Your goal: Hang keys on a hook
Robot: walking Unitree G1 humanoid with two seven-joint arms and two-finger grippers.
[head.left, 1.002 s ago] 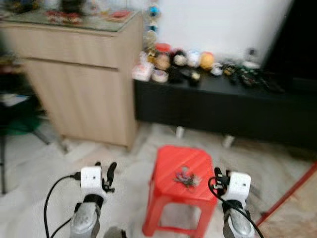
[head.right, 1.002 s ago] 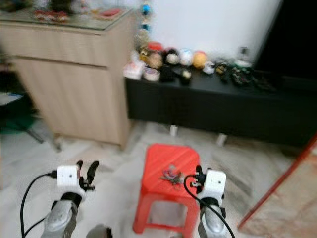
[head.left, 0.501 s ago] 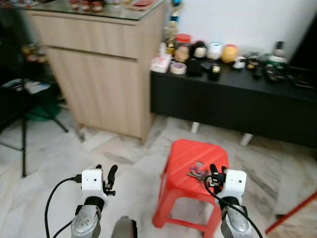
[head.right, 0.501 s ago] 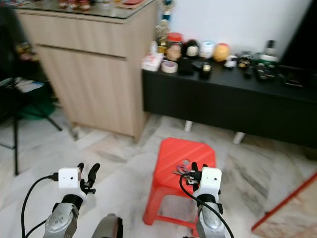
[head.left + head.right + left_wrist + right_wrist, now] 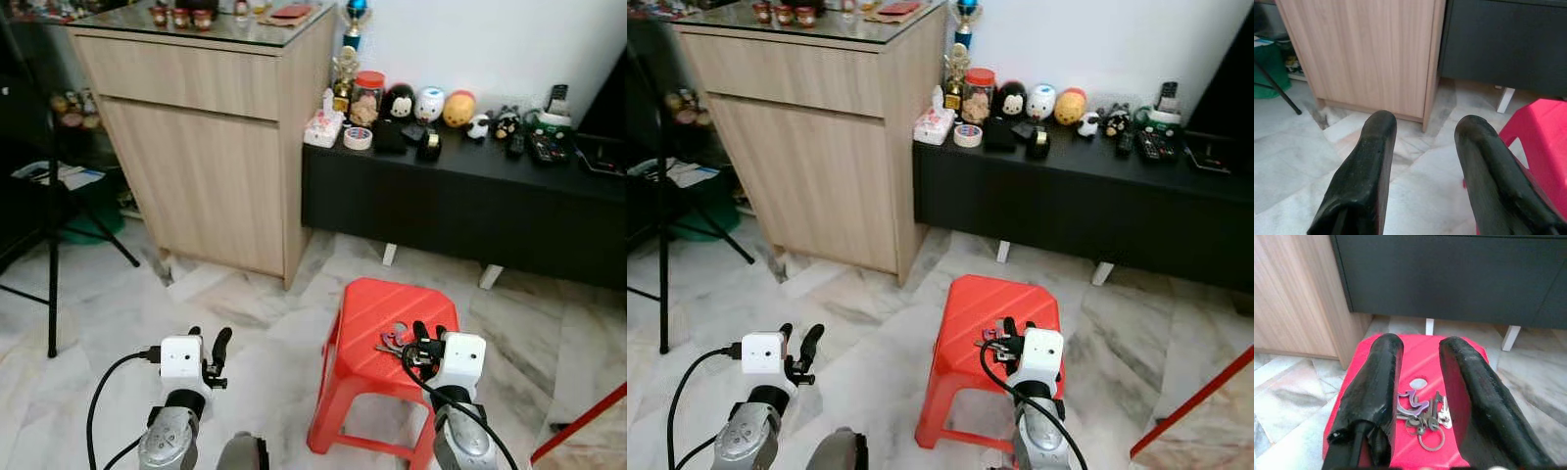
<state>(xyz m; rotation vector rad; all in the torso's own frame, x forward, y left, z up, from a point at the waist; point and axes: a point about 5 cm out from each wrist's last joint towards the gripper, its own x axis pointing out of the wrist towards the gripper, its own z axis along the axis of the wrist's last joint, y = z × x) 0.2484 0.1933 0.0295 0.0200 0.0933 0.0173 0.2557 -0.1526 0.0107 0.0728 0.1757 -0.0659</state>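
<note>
Right gripper spread above keys near stool front edge; descend straight, straddle bunch, close on ring.

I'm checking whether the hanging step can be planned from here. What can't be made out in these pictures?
- Hook: none identifiable in any view.
- Keys: number and ring link too small; in the head views the right gripper partly covers them.
- Stool: near right leg partly hidden by the right arm.
- Left gripper: open, idle.
</note>
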